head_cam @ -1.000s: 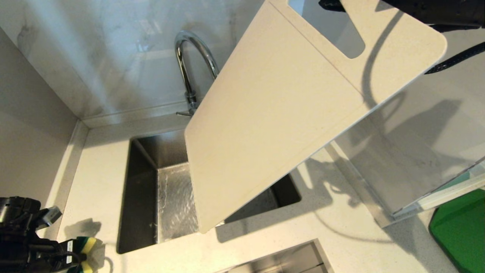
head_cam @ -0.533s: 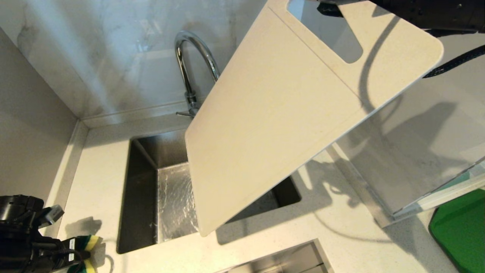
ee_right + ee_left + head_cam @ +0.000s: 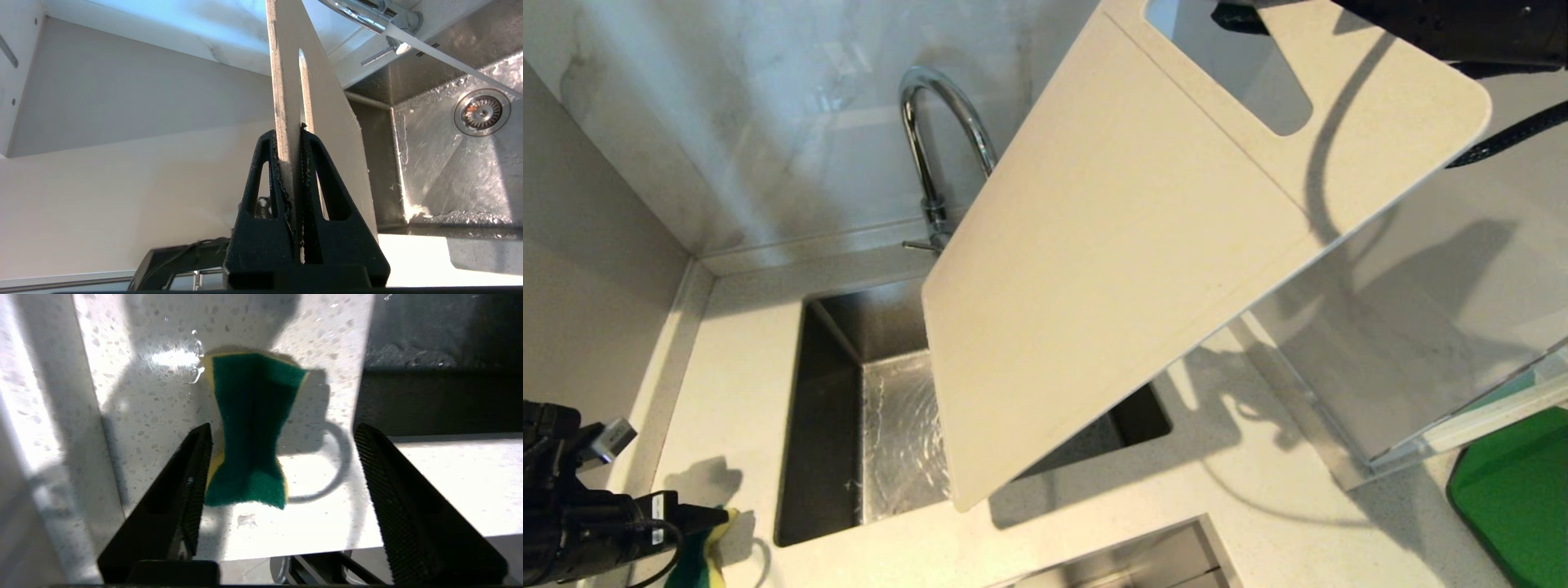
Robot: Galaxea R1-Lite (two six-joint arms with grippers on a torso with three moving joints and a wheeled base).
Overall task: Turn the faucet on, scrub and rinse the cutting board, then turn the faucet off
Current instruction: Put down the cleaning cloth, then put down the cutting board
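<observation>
Rinsing looks like the step in hand: water runs from the faucet (image 3: 367,16) into the sink (image 3: 890,441), and I have the cutting board (image 3: 1119,245) tilted over the sink, its low corner above the sink's near rim. I judge the job now is to keep that slope steady so the water sheets off into the sink and not onto the tabletop (image 3: 735,376), and then to reach for the lever behind the sink.

My right gripper (image 3: 292,163) has its fingers clamped tight on the board's thin edge at the handle end, high above the sink's right side. My left gripper (image 3: 278,490) sits low beside the sink's left rim, fingers spread wide; the sponge (image 3: 251,428) lies on the tabletop below them, clear of both, not gripped.
</observation>
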